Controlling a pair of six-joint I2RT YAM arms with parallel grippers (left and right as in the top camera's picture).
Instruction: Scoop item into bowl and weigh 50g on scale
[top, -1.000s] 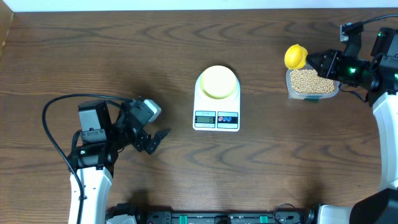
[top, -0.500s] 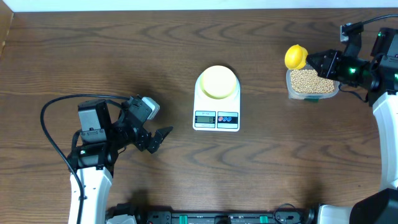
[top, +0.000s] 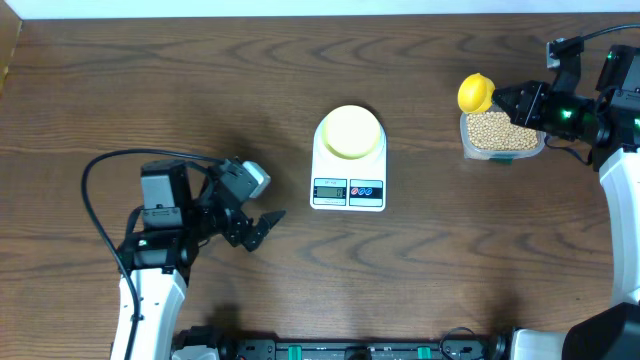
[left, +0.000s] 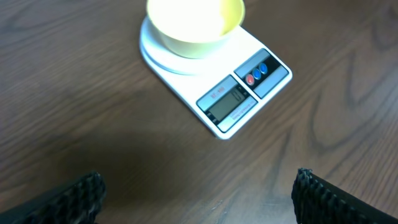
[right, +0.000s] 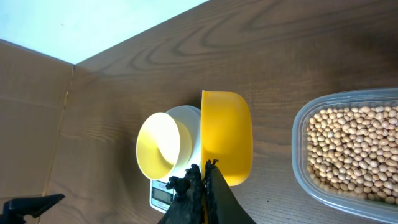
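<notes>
- Found the beans (top: 497, 130) heaped in the clear tub (right: 300, 155), near the right edge of the table (top: 200, 100) toward its far right corner; none visible yet in the bowl.
- Saw the yellow scoop (top: 474, 92) poised over the tub's far-left rim, its handle pinched tight in the right hand (right: 200, 180), with no beans showing in the cup from above.
- Judged the step as the first dip: called for tipping the cup mouth into the heap, pushing through shallowly, then levelling before lifting, so as not to spill or shove the tub.
- Noted the bowl (top: 349, 131) seated on the scale (top: 348, 190) at mid-table, well apart from the tub; asked for a level carry and small pours near 50g.
- Found the left hand (top: 263, 226) spread wide and empty just left of mid-table, aimed at the scale; could not read the display.
</notes>
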